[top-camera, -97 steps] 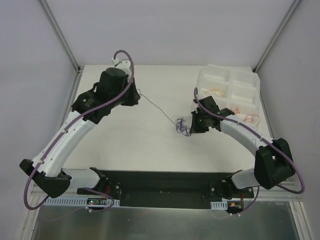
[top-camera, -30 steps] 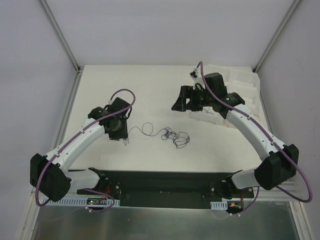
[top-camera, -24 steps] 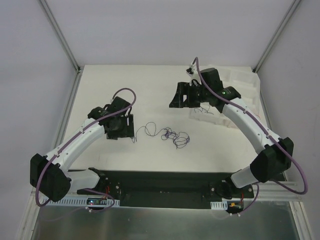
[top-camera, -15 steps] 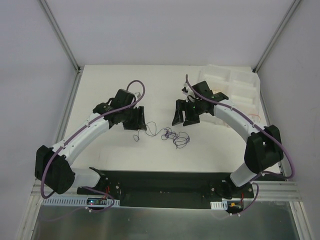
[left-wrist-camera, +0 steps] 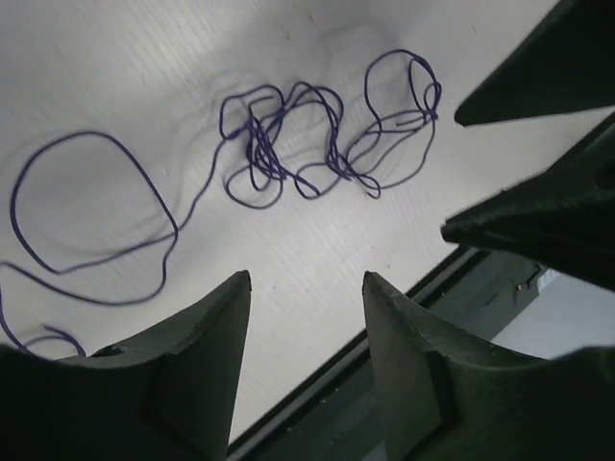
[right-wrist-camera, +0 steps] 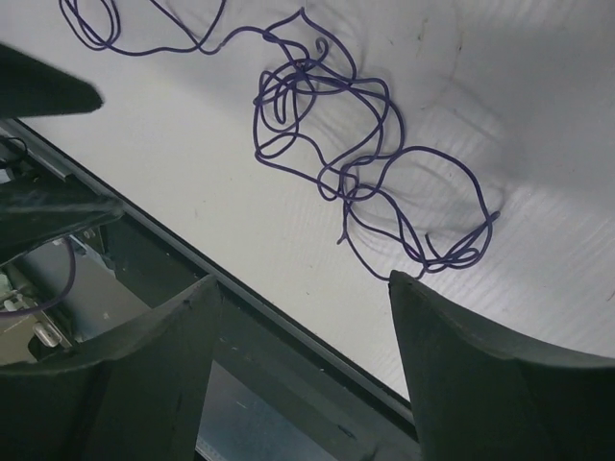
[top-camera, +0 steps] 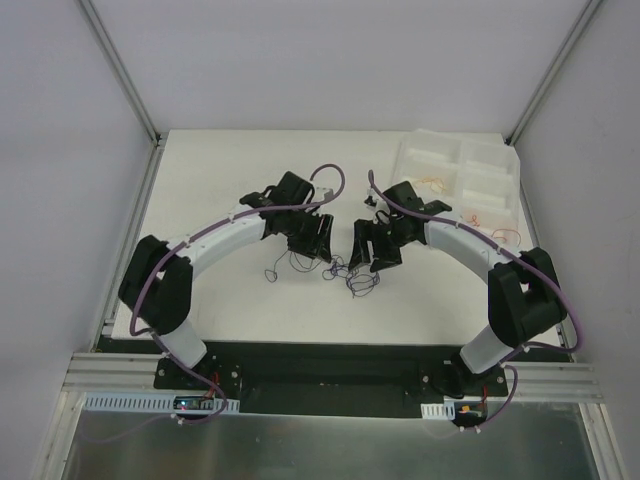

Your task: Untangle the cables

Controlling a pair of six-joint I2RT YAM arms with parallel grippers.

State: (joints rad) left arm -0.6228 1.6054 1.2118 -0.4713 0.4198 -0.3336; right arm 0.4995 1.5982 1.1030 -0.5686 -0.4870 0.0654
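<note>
From above, the left gripper (top-camera: pixel 322 238) and right gripper (top-camera: pixel 368 245) are hovering, jaws apart and empty, over the purple cables (top-camera: pixel 355 283) lying knotted mid-table. Orange strands (top-camera: pixel 470 218) are sitting in the white tray (top-camera: pixel 500 170) at far right, suggesting partial progress. Through the left wrist, one long loop is trailing free leftward. Through the right wrist, the knot is looking tangled. The table (top-camera: pixel 220 180) is showing matte white, with pale walls enclosing it.
</note>
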